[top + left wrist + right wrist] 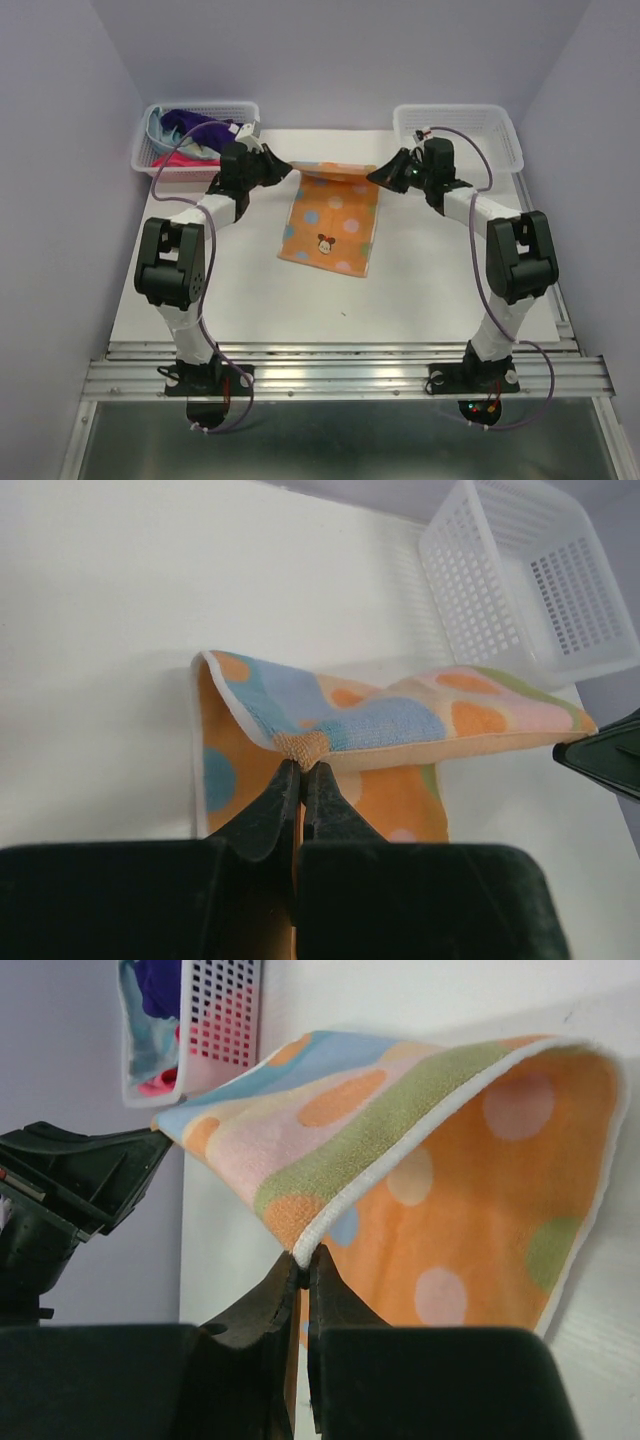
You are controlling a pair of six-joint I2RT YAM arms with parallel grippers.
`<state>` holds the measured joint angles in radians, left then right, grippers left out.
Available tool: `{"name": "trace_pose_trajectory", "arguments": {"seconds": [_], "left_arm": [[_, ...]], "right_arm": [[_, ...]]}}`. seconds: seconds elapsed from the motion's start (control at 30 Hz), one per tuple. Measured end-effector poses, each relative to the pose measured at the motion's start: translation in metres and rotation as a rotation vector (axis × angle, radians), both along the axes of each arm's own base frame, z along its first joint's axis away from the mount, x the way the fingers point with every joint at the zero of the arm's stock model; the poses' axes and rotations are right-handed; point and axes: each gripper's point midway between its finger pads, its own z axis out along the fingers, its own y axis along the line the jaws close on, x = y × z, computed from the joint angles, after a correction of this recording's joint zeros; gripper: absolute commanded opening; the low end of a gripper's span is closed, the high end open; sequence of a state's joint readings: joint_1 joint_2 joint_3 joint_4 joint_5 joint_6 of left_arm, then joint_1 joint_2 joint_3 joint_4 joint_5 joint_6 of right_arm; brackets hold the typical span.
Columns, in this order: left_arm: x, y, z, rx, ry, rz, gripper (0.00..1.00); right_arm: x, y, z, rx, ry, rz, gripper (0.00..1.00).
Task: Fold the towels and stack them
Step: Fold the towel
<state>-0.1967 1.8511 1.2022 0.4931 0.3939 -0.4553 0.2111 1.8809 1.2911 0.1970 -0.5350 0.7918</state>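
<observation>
- The towels (190,135) in the basket (200,108) at upper left were half hidden by its wall.
- My left gripper (302,767) and right gripper (305,1257) were pinched tight on the top corners of the spotted towel (330,225).

The middle of the table (420,300) is taken: the spotted orange towel (330,225) lies there, its far edge held up between the left arm (215,205) and right arm (470,205). A heaped mesh basket (205,107) blocks the far-left corner, a second mesh basket (470,125) the far-right. Bare surface runs along the near edge.
</observation>
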Motion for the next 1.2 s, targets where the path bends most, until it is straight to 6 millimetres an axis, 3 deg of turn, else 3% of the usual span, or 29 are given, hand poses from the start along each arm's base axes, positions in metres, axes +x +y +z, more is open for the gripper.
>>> {"name": "trace_pose_trajectory", "arguments": {"seconds": [0.17, 0.33, 0.47, 0.8, 1.0, 1.2], "left_arm": [[-0.031, 0.004, -0.008, -0.004, 0.026, 0.003, 0.00], [-0.059, 0.007, -0.031, -0.006, 0.092, 0.007, 0.00], [-0.081, 0.010, -0.039, -0.011, 0.120, 0.015, 0.00], [-0.119, 0.010, -0.026, -0.039, 0.103, 0.013, 0.00], [-0.135, 0.011, -0.050, -0.033, 0.177, 0.017, 0.00], [-0.140, 0.013, -0.059, -0.034, 0.209, 0.028, 0.00]], "right_arm": [[-0.045, 0.011, -0.007, 0.005, 0.048, 0.037, 0.01], [-0.085, 0.025, -0.014, -0.003, 0.081, 0.075, 0.01], [-0.113, 0.030, -0.020, -0.012, 0.108, 0.084, 0.01], [-0.150, 0.021, -0.017, -0.023, 0.103, 0.060, 0.01], [-0.169, 0.022, -0.037, -0.035, 0.152, 0.073, 0.01], [-0.185, 0.029, -0.052, -0.041, 0.184, 0.101, 0.01]]}}
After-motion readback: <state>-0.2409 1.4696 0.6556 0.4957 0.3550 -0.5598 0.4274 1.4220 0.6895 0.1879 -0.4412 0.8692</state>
